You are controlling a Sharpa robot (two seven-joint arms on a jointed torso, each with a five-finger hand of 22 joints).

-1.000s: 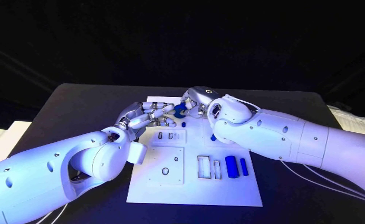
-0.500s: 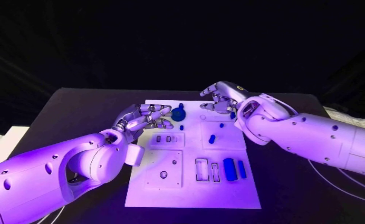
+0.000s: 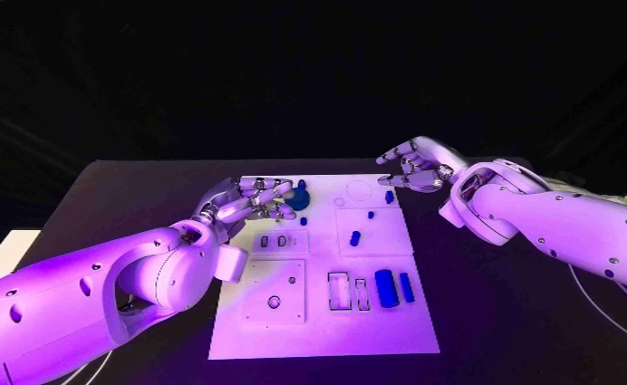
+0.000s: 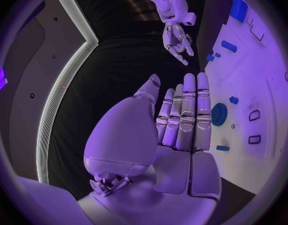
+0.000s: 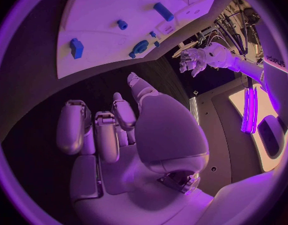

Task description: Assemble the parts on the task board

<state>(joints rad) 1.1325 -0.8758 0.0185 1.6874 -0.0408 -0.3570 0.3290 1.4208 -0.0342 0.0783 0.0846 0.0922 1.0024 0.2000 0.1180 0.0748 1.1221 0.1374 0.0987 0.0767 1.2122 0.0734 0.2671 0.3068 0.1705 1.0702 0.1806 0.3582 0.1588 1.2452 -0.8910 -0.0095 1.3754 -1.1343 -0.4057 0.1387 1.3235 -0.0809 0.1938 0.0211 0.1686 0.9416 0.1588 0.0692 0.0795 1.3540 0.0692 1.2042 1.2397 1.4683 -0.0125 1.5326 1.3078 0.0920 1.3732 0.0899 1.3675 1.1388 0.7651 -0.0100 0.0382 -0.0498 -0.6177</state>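
**Hands at the board's far corners**

The white rectangular task board (image 3: 327,312) lies mid-desk (image 3: 118,195), dark margins either side. The left hand (image 3: 255,197), fingers loosely spread and empty, hovers by the blue round gear part (image 3: 298,196). The right hand (image 3: 416,166), fingers curled, seemingly empty, hangs off the board's far right corner. Two blue bars (image 3: 392,286) lie near the slots.

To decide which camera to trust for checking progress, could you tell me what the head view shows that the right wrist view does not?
Head view adds: the blue bars lying side by side at the near end of the task board. Right wrist view adds: the palm of the right robot hand, holding nothing. Both share: the blue gear and the left robot hand beside it.
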